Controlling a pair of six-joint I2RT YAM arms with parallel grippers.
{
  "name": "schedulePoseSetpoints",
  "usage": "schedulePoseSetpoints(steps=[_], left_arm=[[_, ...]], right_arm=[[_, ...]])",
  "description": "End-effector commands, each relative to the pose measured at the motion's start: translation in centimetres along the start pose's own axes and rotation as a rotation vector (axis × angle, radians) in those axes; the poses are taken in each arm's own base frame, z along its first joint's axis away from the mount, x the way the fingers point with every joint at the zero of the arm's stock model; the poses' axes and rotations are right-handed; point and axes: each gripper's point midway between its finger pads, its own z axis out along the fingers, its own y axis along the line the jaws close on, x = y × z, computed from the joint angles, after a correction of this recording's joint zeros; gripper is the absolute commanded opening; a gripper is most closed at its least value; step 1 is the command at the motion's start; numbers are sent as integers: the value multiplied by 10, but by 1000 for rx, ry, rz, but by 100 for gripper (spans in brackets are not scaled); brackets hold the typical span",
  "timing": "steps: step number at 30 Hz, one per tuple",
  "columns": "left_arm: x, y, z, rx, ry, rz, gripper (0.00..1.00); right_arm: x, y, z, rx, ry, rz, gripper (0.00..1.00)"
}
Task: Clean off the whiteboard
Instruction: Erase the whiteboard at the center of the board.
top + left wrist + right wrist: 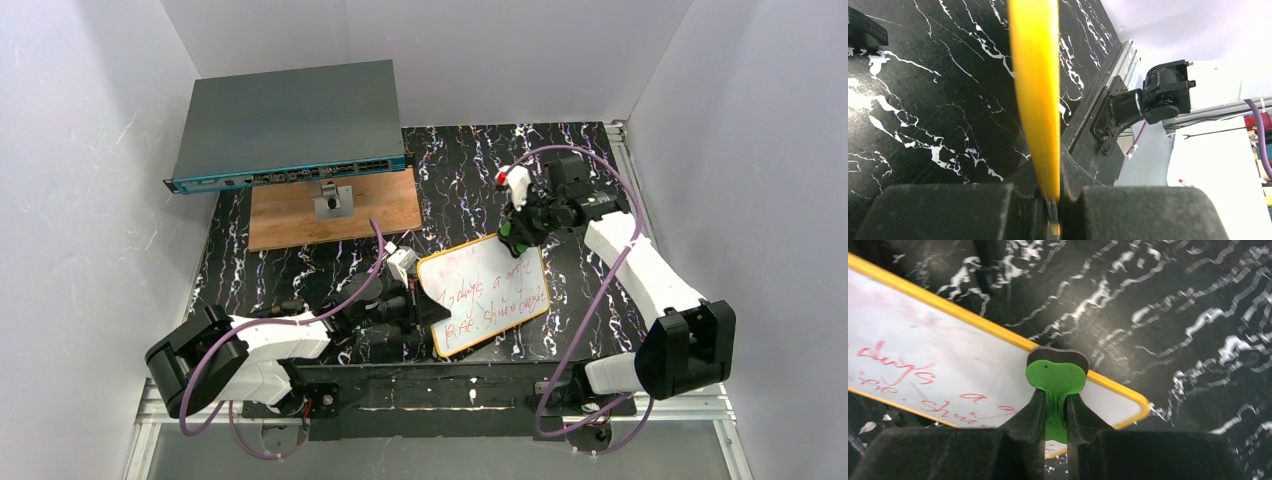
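Held up above the front part of the black marbled table point(470, 170), the whiteboard point(485, 295) carries red handwriting that is mostly hard to read; one word looks like "days". The left jaws are clamped on the orange rim of its left edge. The right jaws are pressed together on a green eraser point(1055, 375), which is over the board's far right corner.

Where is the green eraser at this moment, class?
In the right wrist view, the green eraser is pinched in the right gripper, at the whiteboard's far edge near its right corner.
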Motion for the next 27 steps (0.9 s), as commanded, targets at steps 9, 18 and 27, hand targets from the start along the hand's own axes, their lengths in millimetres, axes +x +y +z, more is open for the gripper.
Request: schedulePoseSetpoints(steps=[9,18,27], left_arm=[[-19,-45,-1,183,-48,80,0],[-20,-47,0,189,-46,78,0],[-22,-46,3,178,-48,70,0]], right_arm=[[32,35,29,17,25,-81,1],[2,-18,18,140,-34,78,1],[-55,90,39,-118,-68,-170,1]])
